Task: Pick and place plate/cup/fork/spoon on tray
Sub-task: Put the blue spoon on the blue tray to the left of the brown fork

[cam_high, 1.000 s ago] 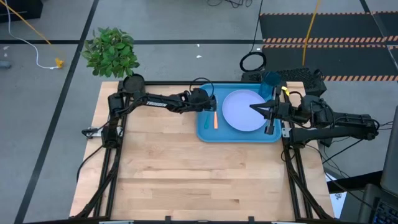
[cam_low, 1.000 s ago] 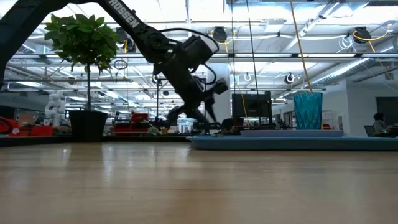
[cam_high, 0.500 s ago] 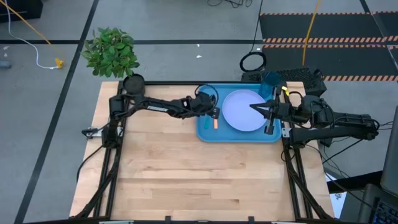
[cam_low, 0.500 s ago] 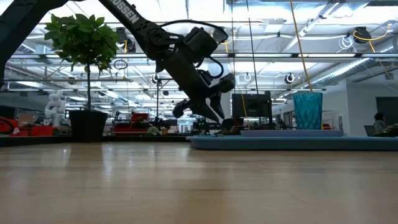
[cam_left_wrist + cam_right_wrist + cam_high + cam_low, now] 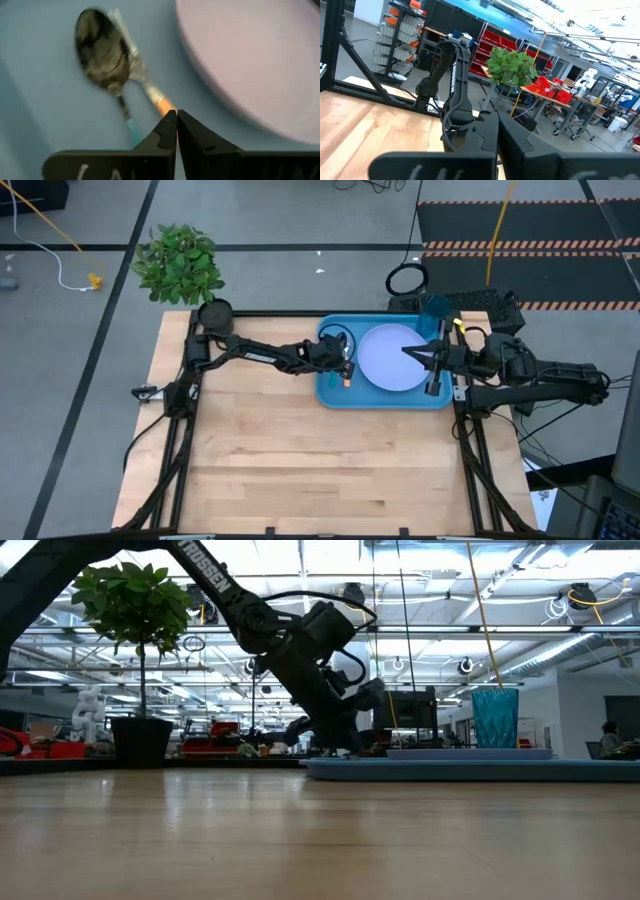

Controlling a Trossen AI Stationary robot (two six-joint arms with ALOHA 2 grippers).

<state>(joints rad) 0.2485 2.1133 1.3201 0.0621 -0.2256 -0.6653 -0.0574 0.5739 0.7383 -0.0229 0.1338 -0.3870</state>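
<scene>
Lowering since a second ago, your left gripper (image 5: 176, 116), fingers pressed together and empty, is hovering over the fork (image 5: 150, 90) beside the plate (image 5: 260, 60); spread them before nudging it straight.

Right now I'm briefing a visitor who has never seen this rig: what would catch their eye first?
The bright blue tray at the table's far edge, with the pale plate lying in it and the teal cup standing at its far right corner. Next, the left claw, shut, hanging just above the fork and spoon, which lie side by side on the tray beside the plate. The right claw waits over the plate's right edge.
</scene>
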